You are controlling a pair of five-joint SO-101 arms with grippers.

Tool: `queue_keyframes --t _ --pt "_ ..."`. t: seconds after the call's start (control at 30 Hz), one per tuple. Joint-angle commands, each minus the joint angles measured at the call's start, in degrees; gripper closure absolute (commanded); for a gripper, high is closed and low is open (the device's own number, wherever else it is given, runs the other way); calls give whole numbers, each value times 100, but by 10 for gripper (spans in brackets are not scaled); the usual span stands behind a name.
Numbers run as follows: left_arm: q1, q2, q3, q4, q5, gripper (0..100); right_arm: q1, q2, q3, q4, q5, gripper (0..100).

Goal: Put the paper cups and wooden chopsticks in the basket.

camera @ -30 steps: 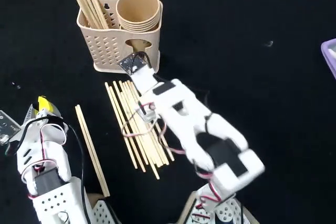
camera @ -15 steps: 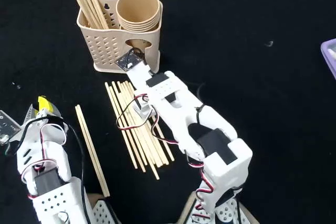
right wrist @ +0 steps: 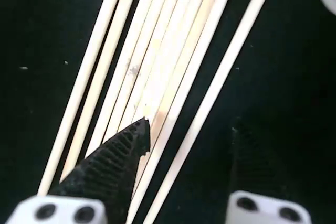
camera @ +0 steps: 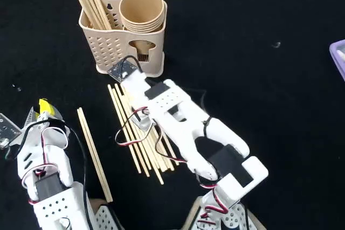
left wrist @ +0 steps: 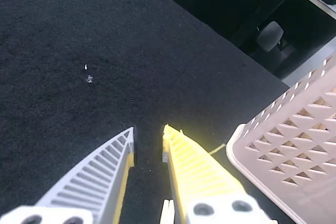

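Observation:
A beige perforated basket [camera: 116, 47] stands at the back left of the table, holding a stack of paper cups [camera: 142, 8] and a bunch of wooden chopsticks [camera: 91, 5]. Several loose chopsticks [camera: 141, 138] lie fanned out on the black cloth in front of it, and a separate pair [camera: 95, 154] lies to their left. My right gripper [camera: 130, 83] [right wrist: 191, 129] hangs open just over the far end of the pile, a few chopsticks between its fingers. My left gripper [camera: 38, 110] [left wrist: 148, 129] rests at the near left, its jaws almost together on nothing, beside the basket wall [left wrist: 294, 140].
A purple tray [camera: 338, 55] pokes in at the right edge. The right arm's white body [camera: 199, 133] lies across the far part of the loose chopsticks. Black cloth stretches bare to the right of the basket.
My right gripper has barely moved, still over the far end of the chopstick pile. The left arm has kept still.

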Motion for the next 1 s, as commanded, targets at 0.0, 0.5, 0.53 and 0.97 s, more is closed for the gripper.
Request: queue_keyframes --t 0.0,0.5,0.53,0.97 --pt "57 -70 136 -97 -35 898 141 224 -48 -422 352 763" --pt "57 -70 136 -97 -35 898 431 611 -224 44 721 942" --pt "57 -70 136 -97 -35 898 440 585 -233 79 703 966" --pt "57 -70 136 -97 -35 898 431 -1666 541 413 695 987"
